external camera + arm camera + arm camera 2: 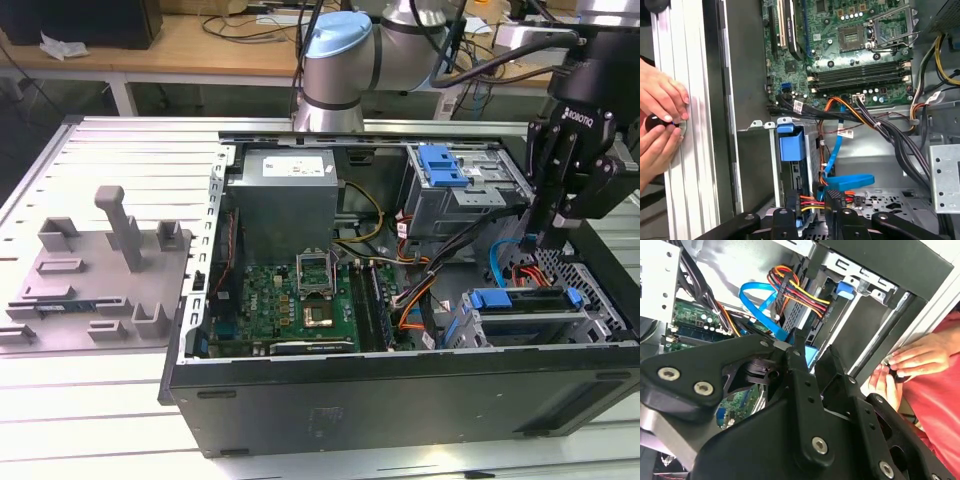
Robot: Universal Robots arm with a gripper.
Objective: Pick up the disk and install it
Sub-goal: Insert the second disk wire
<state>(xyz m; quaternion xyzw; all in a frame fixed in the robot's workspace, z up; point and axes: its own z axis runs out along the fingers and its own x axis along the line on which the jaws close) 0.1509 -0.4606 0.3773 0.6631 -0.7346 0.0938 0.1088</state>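
Inside: 1 disk (525, 322) (2 hands (660, 125) nearby).

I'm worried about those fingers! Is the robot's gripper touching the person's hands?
Apart. In the first wrist view the hands rest outside the computer case wall, while the gripper is inside the case.

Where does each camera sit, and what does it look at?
Exterior view: off the arm, above the open case; shows arm and tool.
First wrist view: on the wrist, facing the motherboard and drive bay; hands outside.
Second wrist view: behind the tool, facing the bay.
Both wrist views share hands and blue cable.
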